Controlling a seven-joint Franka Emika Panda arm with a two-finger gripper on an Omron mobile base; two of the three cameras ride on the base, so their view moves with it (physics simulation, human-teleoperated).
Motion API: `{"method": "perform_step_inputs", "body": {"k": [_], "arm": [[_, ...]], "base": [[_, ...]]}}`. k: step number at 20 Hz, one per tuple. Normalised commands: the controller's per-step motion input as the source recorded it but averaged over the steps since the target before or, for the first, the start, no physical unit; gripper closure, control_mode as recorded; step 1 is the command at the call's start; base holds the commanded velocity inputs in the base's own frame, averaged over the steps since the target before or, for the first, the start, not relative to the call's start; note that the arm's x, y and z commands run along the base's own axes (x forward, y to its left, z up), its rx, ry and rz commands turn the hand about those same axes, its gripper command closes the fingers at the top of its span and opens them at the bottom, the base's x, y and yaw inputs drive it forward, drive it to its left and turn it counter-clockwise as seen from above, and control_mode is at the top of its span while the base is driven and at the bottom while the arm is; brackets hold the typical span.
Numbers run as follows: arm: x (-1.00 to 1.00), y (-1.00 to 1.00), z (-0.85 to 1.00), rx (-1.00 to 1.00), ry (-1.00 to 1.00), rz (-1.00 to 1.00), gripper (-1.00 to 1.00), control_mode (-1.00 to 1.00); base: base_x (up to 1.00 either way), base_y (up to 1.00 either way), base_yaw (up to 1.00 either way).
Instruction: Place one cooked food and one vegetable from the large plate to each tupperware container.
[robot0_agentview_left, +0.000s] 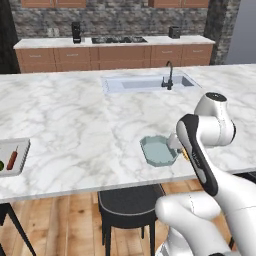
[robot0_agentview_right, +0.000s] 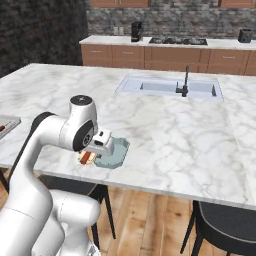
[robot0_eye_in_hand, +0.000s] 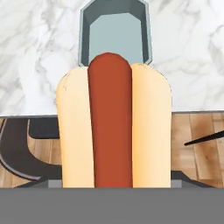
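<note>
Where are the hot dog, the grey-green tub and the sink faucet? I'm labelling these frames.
hot dog (robot0_eye_in_hand: 110, 122): hand view, on the sausage's middle.
grey-green tub (robot0_agentview_left: 158, 151): left base view, on its bare floor.
sink faucet (robot0_agentview_right: 185, 82): right base view, on its upright dark neck.

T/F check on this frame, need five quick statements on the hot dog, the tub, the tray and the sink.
1. The gripper holds a hot dog. True.
2. The hot dog already lies inside the grey-green tub. False: it is held near the tub, at the counter edge.
3. The grey-green tub is empty. True.
4. The rectangular tray is empty. False: it holds a red item and a green one.
5. The sink is beside the tray. False: it sits further back, beyond the tub.
</note>
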Motion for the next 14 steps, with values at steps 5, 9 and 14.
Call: {"method": "perform_step_inputs", "body": {"k": [5,9,14], "arm": [[0.72,0.0,-0.09,-0.03,0.03,0.05,1.0,-1.0],[1.0,0.02,-0.5,-0.15,0.05,-0.01,1.0,-1.0],[0.95,0.0,-0.12,-0.06,0.03,-0.03,1.0,-1.0]], "base": [[0.0,0.0,0.0],[0.0,0.0,0.0],[0.0,0.0,0.0]]}}
